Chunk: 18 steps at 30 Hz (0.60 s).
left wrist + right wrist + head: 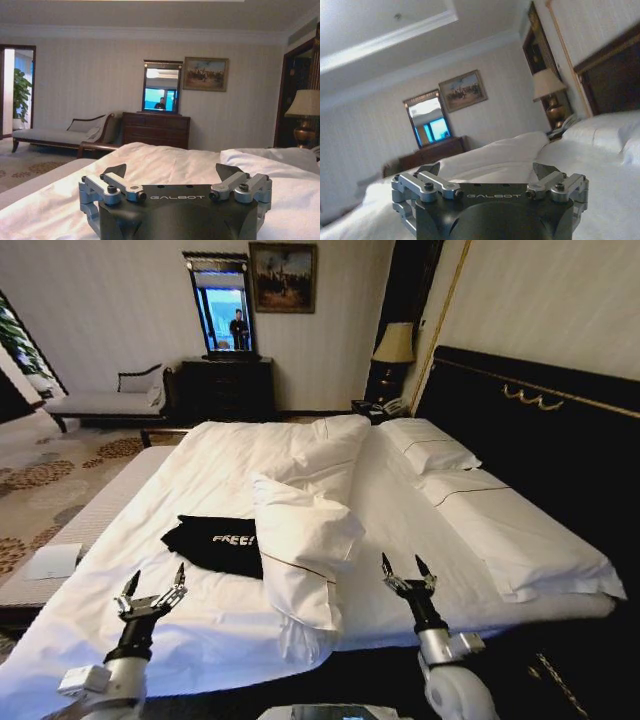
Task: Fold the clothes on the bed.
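Head view: you are looking down at the bed (230,630), where the black T-shirt (215,543) is lying crumpled on the white sheet near the foot edge, its white "FREE!" lettering facing up. A white pillow (300,520) is lying just beside the shirt, toward the headboard (540,430), and is overlapping the shirt's edge. Your left gripper (153,588) is hovering over the sheet near the shirt, apart from it, with its jaws spread wide and holding nothing. Your right gripper (406,570) is hovering on the other side of the pillow, well apart from the shirt, its jaws likewise spread and empty. Two pillows (430,447) are resting against the headboard.
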### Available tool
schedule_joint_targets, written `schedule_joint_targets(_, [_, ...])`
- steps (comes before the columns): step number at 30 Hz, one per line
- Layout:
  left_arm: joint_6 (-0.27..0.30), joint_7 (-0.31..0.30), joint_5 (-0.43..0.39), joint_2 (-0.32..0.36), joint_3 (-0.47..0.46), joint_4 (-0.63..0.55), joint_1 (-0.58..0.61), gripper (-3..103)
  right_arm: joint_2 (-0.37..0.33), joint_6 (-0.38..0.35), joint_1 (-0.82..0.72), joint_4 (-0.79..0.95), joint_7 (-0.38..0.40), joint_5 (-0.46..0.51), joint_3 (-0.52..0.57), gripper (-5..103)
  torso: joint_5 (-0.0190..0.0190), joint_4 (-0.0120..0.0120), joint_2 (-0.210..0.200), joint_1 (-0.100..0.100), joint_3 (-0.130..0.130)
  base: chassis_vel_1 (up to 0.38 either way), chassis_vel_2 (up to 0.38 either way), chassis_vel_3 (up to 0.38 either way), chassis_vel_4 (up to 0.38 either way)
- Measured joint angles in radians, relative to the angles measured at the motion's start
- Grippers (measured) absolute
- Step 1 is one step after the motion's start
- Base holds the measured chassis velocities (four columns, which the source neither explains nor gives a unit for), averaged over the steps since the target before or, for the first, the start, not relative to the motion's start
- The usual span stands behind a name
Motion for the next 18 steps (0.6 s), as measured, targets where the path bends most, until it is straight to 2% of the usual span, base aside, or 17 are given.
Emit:
schedule_joint_targets(1, [-0.001, 0.0, 0.0, -0.001, -0.005, 0.004, 0.002, 100, -0.024, -0.012, 0.038, -0.025, 0.0, 0.082, -0.016, 100, 0.0001, -0.0001, 0.0, 0.0, 0.0, -0.018, -0.055, 0.007, 0.031])
schedule_joint_targets(2, [-0.001, 0.0, 0.0, -0.001, -0.005, 0.004, 0.002, 100, -0.024, -0.012, 0.038, -0.025, 0.0, 0.082, -0.016, 100, 0.0001, -0.0001, 0.0, 0.0, 0.0, -0.018, -0.055, 0.007, 0.031])
schedule_joint_targets(7, [-0.006, 0.003, 0.018, -0.014, -0.021, 0.022, 0.016, 100, -0.112, -0.137, 0.227, -0.125, 0.028, 0.479, -0.095, 100, -0.0006, -0.0001, 0.0, 0.0, 0.0, 0.0, 0.0, 0.0, 0.0])
schedule_joint_targets(8, [-0.006, 0.003, 0.018, -0.014, -0.021, 0.022, 0.016, 100, -0.112, -0.137, 0.227, -0.125, 0.028, 0.479, -0.095, 100, -0.0006, -0.0001, 0.0, 0.0, 0.0, 0.0, 0.0, 0.0, 0.0])
schedule_joint_targets(10, [-0.006, 0.003, 0.025, -0.022, -0.03, 0.031, 0.021, 100, -0.124, -0.206, 0.347, -0.202, 0.038, 0.61, -0.147, 100, -0.001, -0.0002, 0.0, 0.0, 0.0, 0.0, 0.0, 0.0, 0.0])
schedule_joint_targets(11, [-0.006, 0.003, 0.025, -0.022, -0.03, 0.031, 0.021, 100, -0.124, -0.206, 0.347, -0.202, 0.038, 0.61, -0.147, 100, -0.001, -0.0002, 0.0, 0.0, 0.0, 0.0, 0.0, 0.0, 0.0])
schedule_joint_targets(14, [-0.006, 0.003, 0.027, -0.03, -0.05, 0.043, 0.024, 100, -0.106, -0.271, 0.511, -0.332, 0.058, 0.693, -0.224, 100, -0.0009, 0.0005, 0.0, 0.0, 0.0, 0.0, 0.0, 0.0, 0.0])
schedule_joint_targets(18, [-0.006, 0.003, 0.024, -0.032, -0.067, 0.059, 0.022, 100, -0.073, -0.309, 0.626, -0.453, 0.088, 0.717, -0.286, 100, -0.0005, 0.0001, 0.0, 0.0, 0.0, 0.0, 0.0, 0.0, 0.0])
